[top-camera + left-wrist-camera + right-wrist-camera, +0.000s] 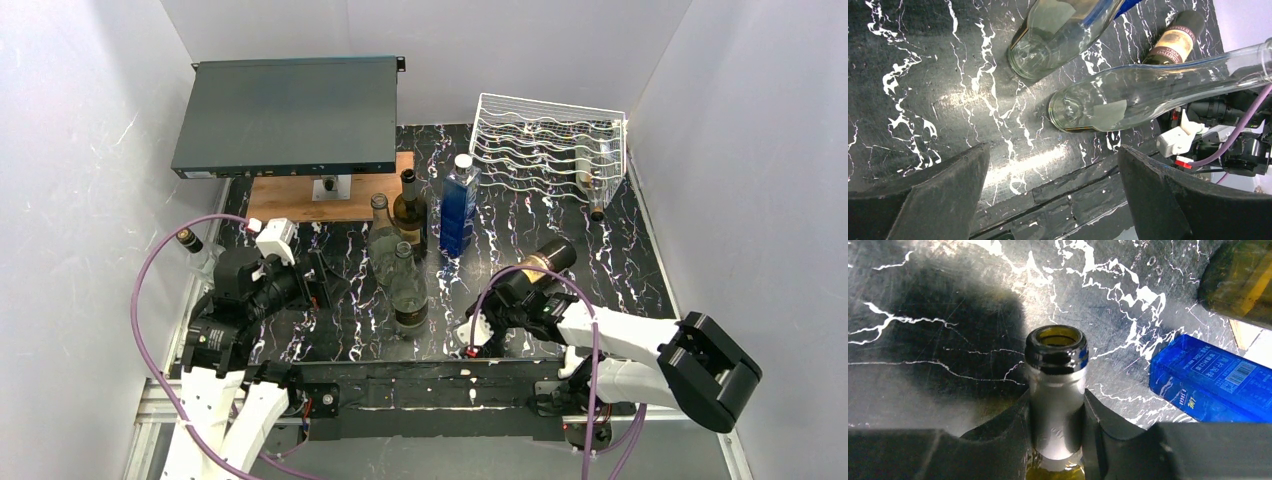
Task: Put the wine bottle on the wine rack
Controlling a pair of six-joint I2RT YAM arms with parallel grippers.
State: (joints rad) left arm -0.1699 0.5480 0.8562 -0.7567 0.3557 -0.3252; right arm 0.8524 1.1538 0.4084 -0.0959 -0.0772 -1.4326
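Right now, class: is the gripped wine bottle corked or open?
Open: in the right wrist view the wine bottle has a hollow mouth, no cork; the right gripper is shut on its neck.

– Where is the wine rack [548,140] set?
– At the far right of the table [620,270]; a bottle [592,190] is laid in it at its right end.
– And the wine bottle [545,258]?
– It is held by the neck in the right gripper [1057,432], in front of the rack and right of the standing bottles [408,290]. A bottle [290,115] is set far left.
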